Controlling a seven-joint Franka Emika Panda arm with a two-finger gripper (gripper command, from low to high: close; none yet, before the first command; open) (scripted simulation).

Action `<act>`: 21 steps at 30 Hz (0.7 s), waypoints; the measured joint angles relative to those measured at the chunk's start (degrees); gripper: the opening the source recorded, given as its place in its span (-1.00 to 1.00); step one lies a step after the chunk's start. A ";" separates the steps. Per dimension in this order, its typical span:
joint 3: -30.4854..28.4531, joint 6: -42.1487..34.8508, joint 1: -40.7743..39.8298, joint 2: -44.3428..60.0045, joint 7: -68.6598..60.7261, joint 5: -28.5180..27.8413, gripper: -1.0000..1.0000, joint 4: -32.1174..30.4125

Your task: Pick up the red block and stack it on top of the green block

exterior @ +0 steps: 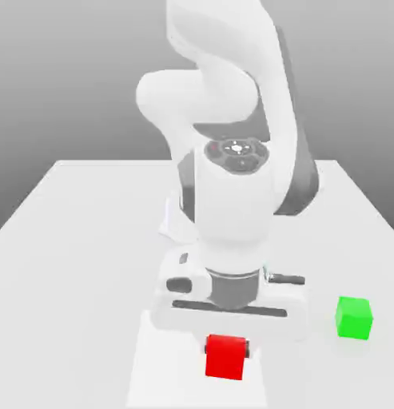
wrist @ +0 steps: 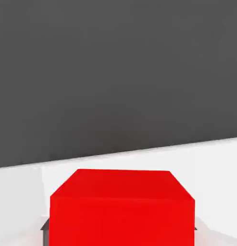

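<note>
red block point(wrist: 122, 211) sits clamped in the end effector point(exterior: 227, 350) above the desk point(exterior: 80, 264), ready for moving toward the green block point(exterior: 354, 317).

- The red block point(exterior: 225, 357) and green block point(exterior: 353, 317) have flat matt faces.
- The arm point(exterior: 232, 192) looks like smooth white plastic.
- The table point(exterior: 72, 264) is plain matt white.
</note>
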 joint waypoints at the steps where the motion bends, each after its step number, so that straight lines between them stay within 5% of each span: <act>1: 0.75 -0.21 0.82 -0.57 0.18 -0.21 -1.00 -0.40; 18: 13.79 -2.22 17.41 -9.49 -1.42 2.70 -1.00 -7.18; 21: 12.41 2.13 17.93 -4.82 1.57 -1.42 -1.00 -7.21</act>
